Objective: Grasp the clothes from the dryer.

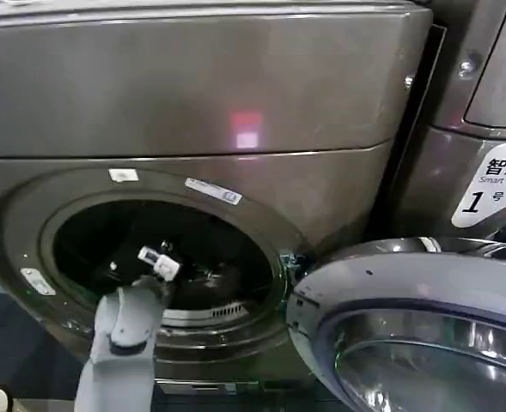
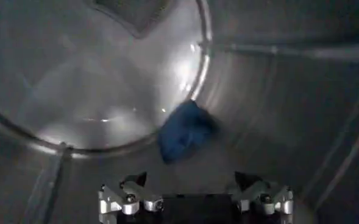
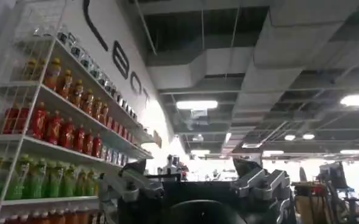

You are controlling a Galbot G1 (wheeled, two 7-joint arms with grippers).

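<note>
Reaching through the round opening of the dryer, the left arm had its gripper inside the dark drum. In the left wrist view the left gripper had its fingers spread wide with nothing between them. A crumpled blue cloth lay ahead of them on the drum wall, near the rim of the shiny back plate and apart from the fingers. The dryer door hung open to the right. The right gripper pointed up toward a ceiling beside shelves of bottles, fingers apart and empty.
</note>
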